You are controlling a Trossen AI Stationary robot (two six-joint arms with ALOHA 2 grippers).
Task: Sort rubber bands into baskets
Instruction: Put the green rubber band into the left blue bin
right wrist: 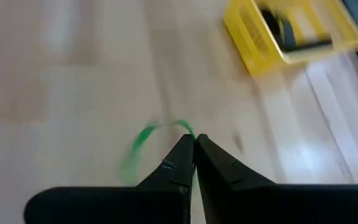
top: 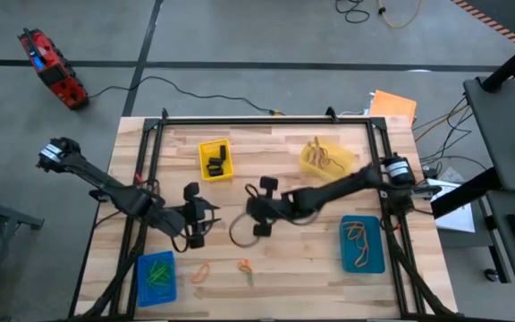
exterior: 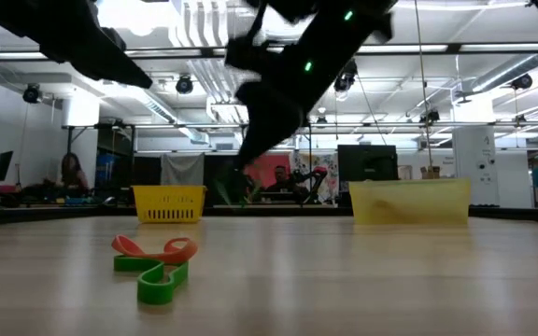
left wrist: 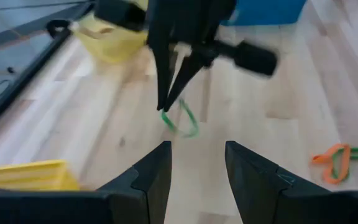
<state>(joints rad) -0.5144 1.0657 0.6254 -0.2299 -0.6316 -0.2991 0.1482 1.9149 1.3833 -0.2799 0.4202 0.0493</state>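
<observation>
Right gripper (right wrist: 194, 149) pinched tight on a green rubber band (right wrist: 143, 138), loop dangling off the fingertips just above the bare wood around mid-table. Same band visible from the left wrist view too (left wrist: 180, 118), hanging from the right arm's closed tips. Left gripper (left wrist: 197, 163) partly open, holding nothing, parked just beside the right one, facing it across the table (top: 284, 268).

Bright yellow basket (top: 215, 159) toward the back with black bands inside. Pale yellow basket (top: 327, 159) further right at the back, tan bands in it. Teal-blue basket (top: 363, 244) at the right edge holding orange bands. Bright blue basket (top: 156, 277) front-left stuffed with green ones.

Still loose up front: an orange band (top: 200, 273) lying alone, plus an orange and green pair (exterior: 152, 261) touching each other near the front edge.
</observation>
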